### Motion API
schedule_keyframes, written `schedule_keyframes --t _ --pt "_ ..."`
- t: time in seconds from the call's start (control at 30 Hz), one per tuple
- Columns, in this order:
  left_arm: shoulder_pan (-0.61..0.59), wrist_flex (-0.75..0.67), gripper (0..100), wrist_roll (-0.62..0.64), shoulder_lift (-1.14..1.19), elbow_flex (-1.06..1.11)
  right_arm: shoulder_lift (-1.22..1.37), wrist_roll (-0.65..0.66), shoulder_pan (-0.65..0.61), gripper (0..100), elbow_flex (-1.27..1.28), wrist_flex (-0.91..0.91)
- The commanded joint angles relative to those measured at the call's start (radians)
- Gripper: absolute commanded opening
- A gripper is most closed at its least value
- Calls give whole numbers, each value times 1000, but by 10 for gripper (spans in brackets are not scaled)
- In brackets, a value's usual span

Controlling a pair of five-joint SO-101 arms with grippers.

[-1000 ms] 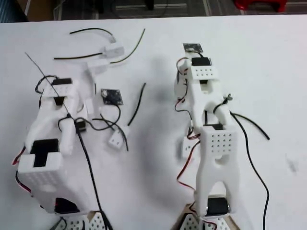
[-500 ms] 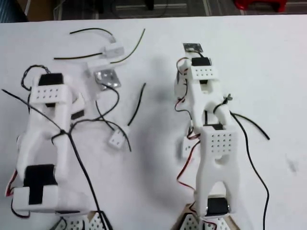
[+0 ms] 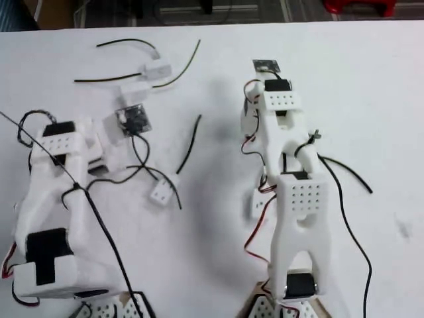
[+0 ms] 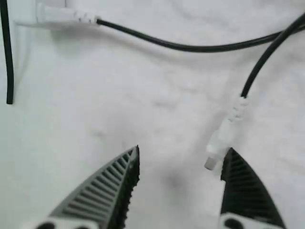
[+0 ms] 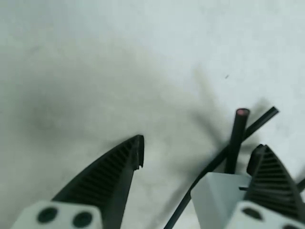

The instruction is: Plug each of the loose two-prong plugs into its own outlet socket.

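White table (image 3: 371,79) spreads under both arms, with a strip of darker floor along its far edge. From the high view, the left arm (image 3: 53,192) lies bent over the table's left side, and the right arm (image 3: 301,212) stands folded near the middle. Between them lies a white socket block (image 3: 159,193) with small holes in its top face and dark wires running from it. Two more white connector blocks (image 3: 158,68) (image 3: 132,87) lie close together on the far left part of the table, thin dark wires curling away from them.

At the left wrist, the left gripper (image 4: 182,157) hangs just over the table with its ribbed fingers spread wide and nothing between them. A white plug (image 4: 221,143) on a black cable (image 4: 267,57) lies on the table, its tip just beside one fingertip. Farther off, a second white connector (image 4: 52,16) trails its own black lead (image 4: 181,45).

At the right wrist, the right gripper (image 5: 200,143) is also spread apart and grasps nothing. A cut black wire end (image 5: 239,119) lies near one fingertip, and a pale block (image 5: 214,198) sits against the inner side of that finger.
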Motion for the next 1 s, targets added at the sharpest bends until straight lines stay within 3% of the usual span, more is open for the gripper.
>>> schedule_keyframes --t 0.0,0.17,0.5,0.97 --pt "-19 -29 241 -115 62 -40 4 -3 22 348 -9 -24" --pt "-1 -28 185 -109 143 -78 38 -3 22 348 -46 -18" --pt "35 78 184 -115 50 -72 58 -3 22 348 -66 -18" --pt "79 29 181 -140 174 -92 59 -3 22 348 -66 -18"
